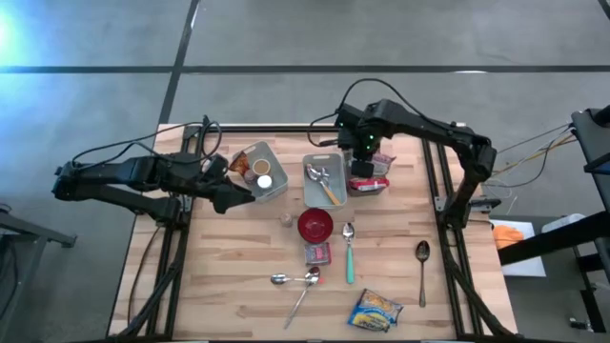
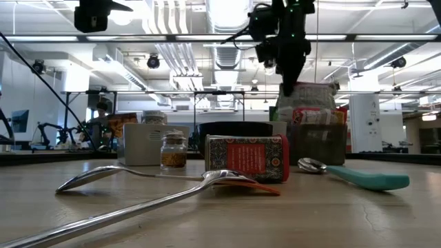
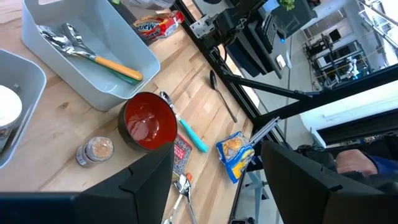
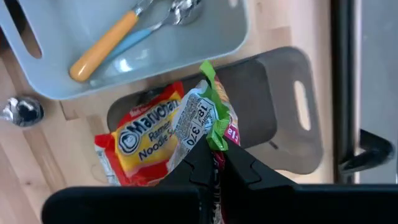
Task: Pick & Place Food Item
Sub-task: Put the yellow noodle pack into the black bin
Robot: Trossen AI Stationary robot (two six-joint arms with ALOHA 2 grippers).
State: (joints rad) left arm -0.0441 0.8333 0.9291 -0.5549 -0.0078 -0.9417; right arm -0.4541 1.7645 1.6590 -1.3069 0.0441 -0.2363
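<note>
1. At the far left of the high view, the left arm stretches over the worktop's [image 1: 238,305] left edge. Its tool [image 1: 238,195] hangs with fingers parted and nothing between them, beside the left grey bin [image 1: 278,181]. It looks to be waiting, kept clear of the other arm.

2. The left grey bin holds small food containers; I cannot tell exactly which. A snack packet [image 1: 239,162] leans at its outer edge, so this bin seems meant for food.

3. A small spice jar [image 1: 285,220] stands upright just in front of that bin, near a red bowl [image 1: 315,225].

4. The middle grey bin [image 1: 324,181] holds cutlery, including an orange-handled utensil [image 4: 102,46], so it likely sorts utensils apart from food.

5. In front of the bowl lies a red patterned box [image 1: 317,253]. A teal-handled spoon [image 1: 349,257] lies just beside it, with more spoons nearer the front edge.

6. The right arm reaches in from the right. Its tool [image 4: 214,163] is pinched shut on the top of a food packet with a green seal [image 4: 208,121], holding it above a dark tray [image 4: 280,106].

7. A Maruchan ramen packet [image 4: 143,143] already lies in that tray, touching the held packet. This suggests the tray is the drop spot and release is the next step.

8. A blue-and-yellow snack bag [image 1: 374,310] and a dark spoon [image 1: 422,262] remain toward the front right.
</note>
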